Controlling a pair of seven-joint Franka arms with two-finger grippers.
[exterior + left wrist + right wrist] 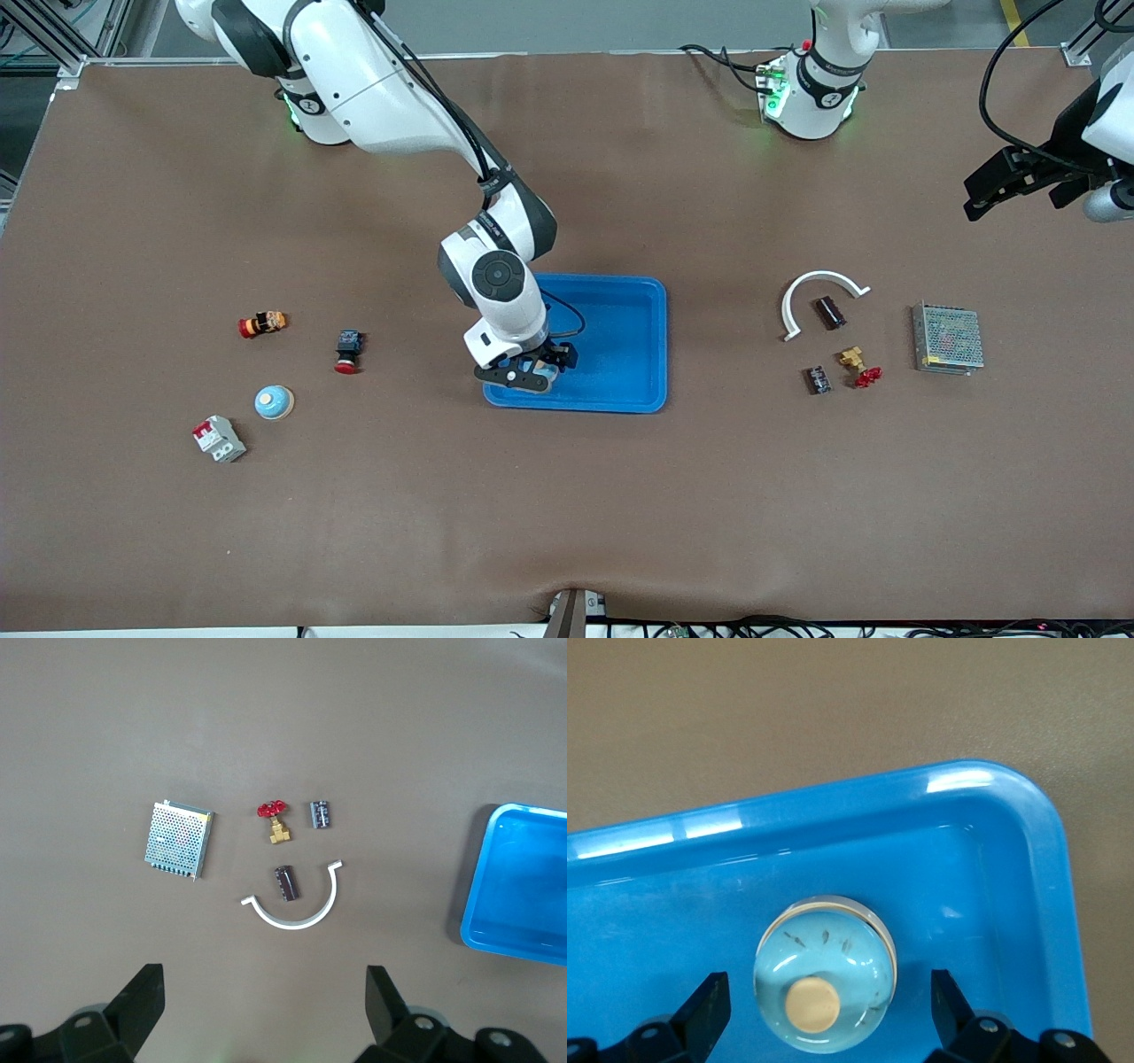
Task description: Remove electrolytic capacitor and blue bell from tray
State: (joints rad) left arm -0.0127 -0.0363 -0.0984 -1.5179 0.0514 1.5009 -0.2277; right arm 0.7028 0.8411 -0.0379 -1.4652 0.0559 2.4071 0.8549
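Pale blue domed bell (825,986), cream button on top, sits in blue tray (1028,859); both grippers spread apart.

bell (824,985) in tray (1028,859)

My worktop (567,496) was covered in a plain brown mat, smooth and flat along the edge nearest the front camera. Grey floor showed past the top edge, with a yellow line (1015,22) up in one corner and aluminium framing (53,40) in the other. Lighting was even and pretty soft.
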